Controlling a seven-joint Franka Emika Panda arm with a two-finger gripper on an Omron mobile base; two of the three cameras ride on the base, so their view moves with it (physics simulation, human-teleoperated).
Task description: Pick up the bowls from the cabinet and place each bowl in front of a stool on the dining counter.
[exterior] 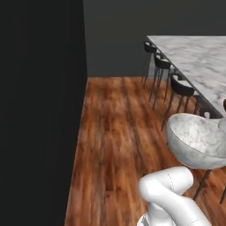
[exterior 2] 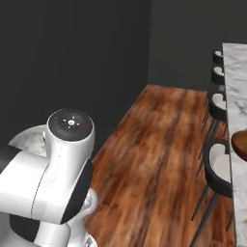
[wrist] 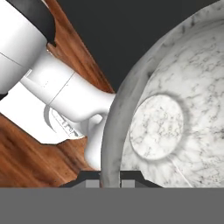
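The white-grey marbled bowl (exterior: 196, 139) hangs in the air over the wood floor, beside the stools. In the hand view its rim runs down between my fingertips, and my gripper (wrist: 110, 180) is shut on that rim, with the bowl's (wrist: 175, 109) inside facing the camera. A sliver of the same bowl (exterior 2: 28, 140) peeks out behind my arm. The reddish-brown bowl (exterior 2: 240, 144) rests on the dining counter (exterior 2: 236, 87) at the right edge, in front of a stool (exterior 2: 218, 169). The dining counter (exterior: 198, 57) stretches away at the upper right, with stools (exterior: 182, 86) lined along its near side.
A dark wall (exterior: 39, 110) closes off the left side. Bare wood floor (exterior: 119, 128) lies between that wall and the row of stools. My white arm (exterior 2: 53, 183) takes up the lower left of the right base view.
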